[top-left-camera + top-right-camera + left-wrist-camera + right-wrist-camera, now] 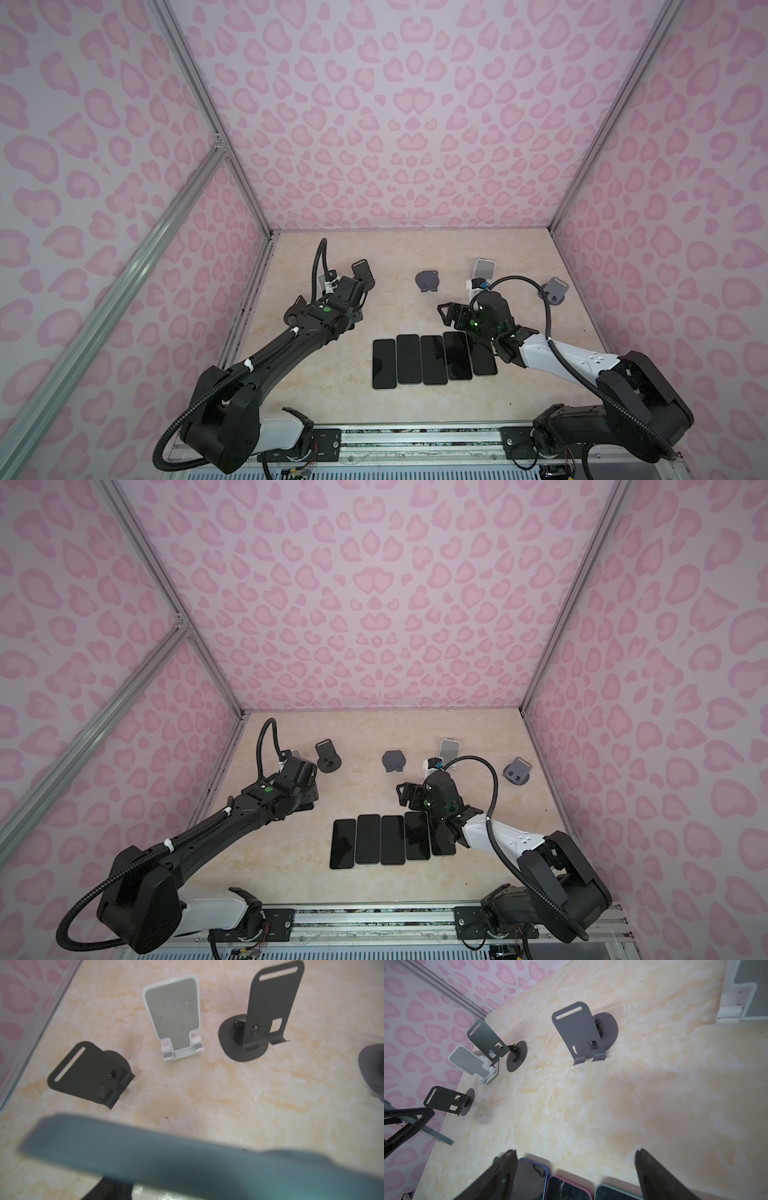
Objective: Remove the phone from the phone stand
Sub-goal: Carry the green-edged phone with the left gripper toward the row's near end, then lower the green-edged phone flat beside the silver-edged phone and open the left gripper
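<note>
Phone [145, 1157] (teal-edged, blurred at close range) is held clamped between the fingers of the left gripper [415, 1124] above the left side of the table [332, 395], clear of the dark phone stand [87, 1074] and the white stand [174, 1016] beyond it. Right gripper [575, 1153] is seen spread wide and empty over the right end of a near row of five phones [432, 359].

Robot lab booth. Pink heart-print walls [395, 124] on an aluminium frame [198, 95] box in a marble-look tabletop [415, 257]. Left arm [270, 357] and right arm [561, 357] bolt to a rail [415, 440] at bottom centre. Phones [432, 359] sit in a row mid-frame.
</note>
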You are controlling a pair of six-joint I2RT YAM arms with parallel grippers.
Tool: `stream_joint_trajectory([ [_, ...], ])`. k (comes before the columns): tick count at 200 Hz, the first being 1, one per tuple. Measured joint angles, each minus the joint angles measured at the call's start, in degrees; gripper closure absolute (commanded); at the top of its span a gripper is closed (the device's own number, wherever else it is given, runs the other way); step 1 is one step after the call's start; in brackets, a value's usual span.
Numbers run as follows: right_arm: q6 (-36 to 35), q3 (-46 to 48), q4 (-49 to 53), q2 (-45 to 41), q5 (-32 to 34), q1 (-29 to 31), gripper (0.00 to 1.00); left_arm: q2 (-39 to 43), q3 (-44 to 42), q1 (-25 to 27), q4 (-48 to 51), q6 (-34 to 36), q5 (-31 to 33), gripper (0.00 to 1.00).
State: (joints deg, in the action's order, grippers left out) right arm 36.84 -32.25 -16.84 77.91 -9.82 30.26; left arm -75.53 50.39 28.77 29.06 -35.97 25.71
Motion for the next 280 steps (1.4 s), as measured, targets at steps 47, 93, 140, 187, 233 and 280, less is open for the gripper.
stream_joint_trajectory([
  [47,0.00,0.00,0.00,0.00,0.33,0.28,0.09,1.07,-2.75,1.31,3.58,-0.09,-4.92,0.34],
  [93,0.04,0.00,-0.50,1.07,-0.39,0.37,0.09,0.94,-5.16,2.03,5.95,-0.68,-12.20,0.36],
  [140,1.11,0.00,-1.29,2.34,-2.16,0.33,0.10,-1.53,-4.50,2.47,9.29,0.24,-16.92,0.37],
  [187,1.14,0.00,-1.62,2.16,-2.16,0.33,0.10,-4.37,-4.48,3.65,11.63,0.61,-18.49,0.37],
  [233,1.14,0.00,-1.70,2.01,-2.19,0.33,0.10,-6.71,-4.24,5.62,12.13,0.33,-18.23,0.36],
  [280,1.55,0.15,-2.60,2.75,-3.28,0.59,0.10,-8.59,-3.08,6.38,14.38,0.37,-17.62,0.35],
])
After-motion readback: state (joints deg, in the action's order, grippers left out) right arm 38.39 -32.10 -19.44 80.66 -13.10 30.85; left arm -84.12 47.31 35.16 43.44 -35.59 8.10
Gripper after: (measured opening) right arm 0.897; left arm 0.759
